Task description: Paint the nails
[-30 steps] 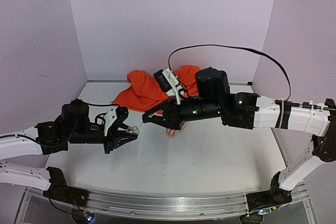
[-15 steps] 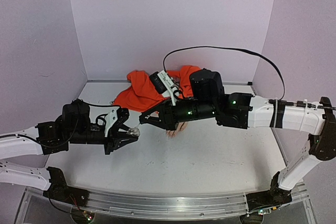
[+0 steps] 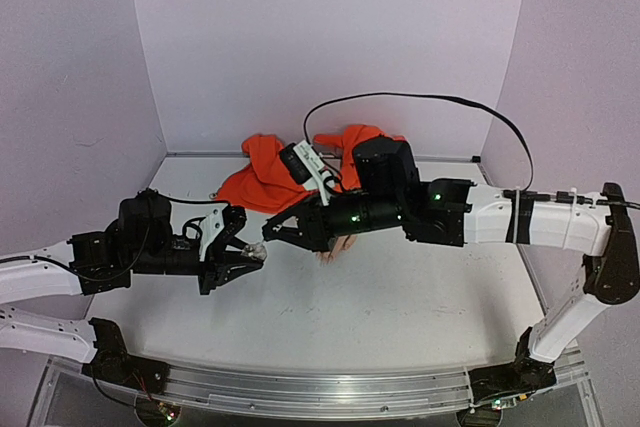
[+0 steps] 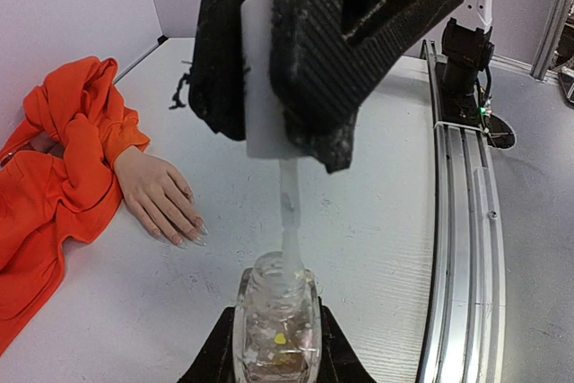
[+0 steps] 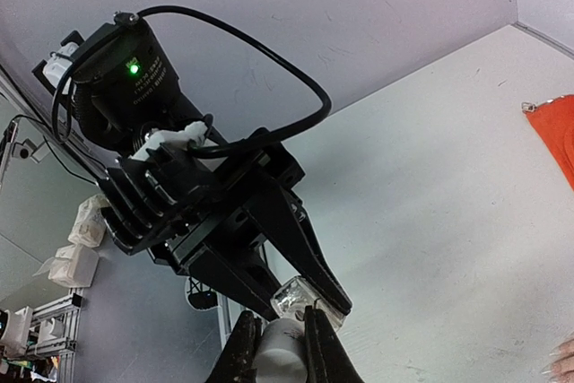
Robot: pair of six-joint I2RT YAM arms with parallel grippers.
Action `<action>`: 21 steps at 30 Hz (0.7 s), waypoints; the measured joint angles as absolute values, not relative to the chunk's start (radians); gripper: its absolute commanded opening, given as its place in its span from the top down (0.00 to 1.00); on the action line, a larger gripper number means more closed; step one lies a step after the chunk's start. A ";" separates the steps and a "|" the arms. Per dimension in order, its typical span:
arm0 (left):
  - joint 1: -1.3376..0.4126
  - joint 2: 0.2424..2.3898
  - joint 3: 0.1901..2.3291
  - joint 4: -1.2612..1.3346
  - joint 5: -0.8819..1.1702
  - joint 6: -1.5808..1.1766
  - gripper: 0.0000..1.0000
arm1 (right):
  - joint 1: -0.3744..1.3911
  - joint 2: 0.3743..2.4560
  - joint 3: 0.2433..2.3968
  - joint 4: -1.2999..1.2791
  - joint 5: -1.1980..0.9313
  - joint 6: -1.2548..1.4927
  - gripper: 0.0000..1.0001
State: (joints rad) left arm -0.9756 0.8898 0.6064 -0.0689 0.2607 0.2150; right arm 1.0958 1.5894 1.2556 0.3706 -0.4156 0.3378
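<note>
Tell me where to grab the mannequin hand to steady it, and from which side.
Probably the wrist, just where the orange sleeve ends, coming down from above with the jaws across it. The mannequin hand lies flat, palm down, so the top is open, and this leaves the nails clear.

The nails [image 4: 190, 236] are tiny, pale and glossy, one at the tip of each finger of a flesh-coloured hand [image 4: 158, 193]. The hand lies palm down and flat on the bench [image 4: 377, 221], sticking out of the cuff of an orange sleeve [image 4: 63, 168]. The fingers are slightly spread and point away from the sleeve, so the nails sit at the end farthest from it, facing up, their tips touching the bench.
</note>
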 measured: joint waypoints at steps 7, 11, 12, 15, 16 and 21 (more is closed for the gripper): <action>-0.976 0.890 0.606 -0.069 0.262 0.215 1.00 | 1.096 1.605 1.256 0.367 -0.418 0.338 1.00; -0.976 0.890 0.606 -0.071 0.263 0.215 1.00 | 1.096 1.616 1.260 0.367 -0.426 0.338 1.00; -0.976 0.890 0.606 -0.070 0.263 0.215 1.00 | 1.096 1.619 1.262 0.368 -0.428 0.338 1.00; -0.976 0.890 0.606 -0.069 0.268 0.215 1.00 | 1.096 1.625 1.266 0.367 -0.436 0.338 1.00; -0.976 0.890 0.606 -0.069 0.268 0.215 1.00 | 1.096 1.628 1.268 0.366 -0.440 0.338 1.00; -0.976 0.890 0.606 -0.069 0.270 0.215 1.00 | 1.096 1.647 1.274 0.367 -0.455 0.340 1.00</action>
State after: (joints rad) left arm -0.9756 0.8898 0.6064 -0.0692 0.2699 0.2146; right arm 1.0962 1.6470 1.2739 0.3672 -0.4553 0.3397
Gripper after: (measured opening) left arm 0.224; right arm 0.153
